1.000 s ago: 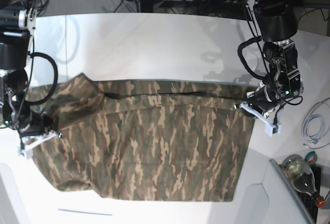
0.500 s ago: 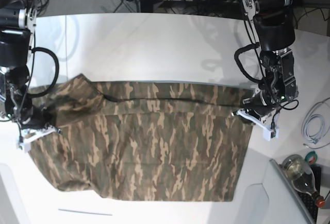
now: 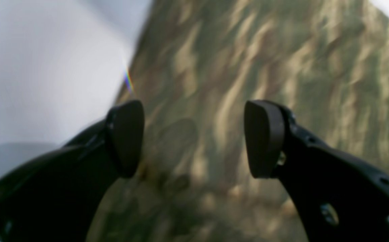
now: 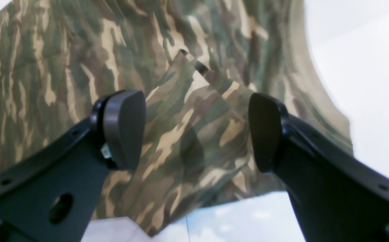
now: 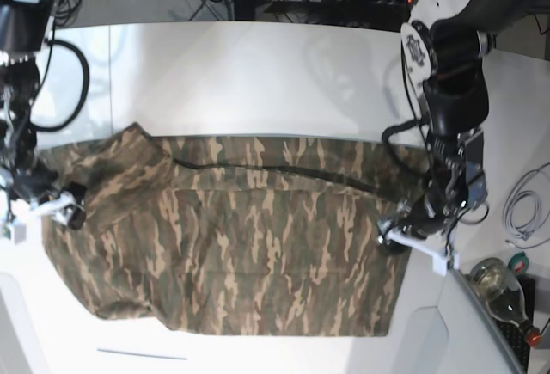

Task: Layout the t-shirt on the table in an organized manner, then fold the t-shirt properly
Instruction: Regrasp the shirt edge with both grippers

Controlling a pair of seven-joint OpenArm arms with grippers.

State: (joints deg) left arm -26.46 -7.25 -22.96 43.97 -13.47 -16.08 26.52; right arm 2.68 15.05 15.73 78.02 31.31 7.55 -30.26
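White tabletop [image 5: 258, 73] was seen carrying the camouflage t-shirt [image 5: 249, 236], spread flat across its middle. At the shirt's left edge, the right gripper [image 4: 194, 131] was held above the cloth, jaws parted and empty. At the right edge, the left gripper [image 3: 194, 137] was likewise spread, nothing clasped.

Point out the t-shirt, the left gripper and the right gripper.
t-shirt [image 5: 258, 245]: base view, middle of the camouflage body.
left gripper [image 3: 194, 137]: left wrist view, gap between its open fingers.
right gripper [image 4: 196, 131]: right wrist view, gap between its open fingers.
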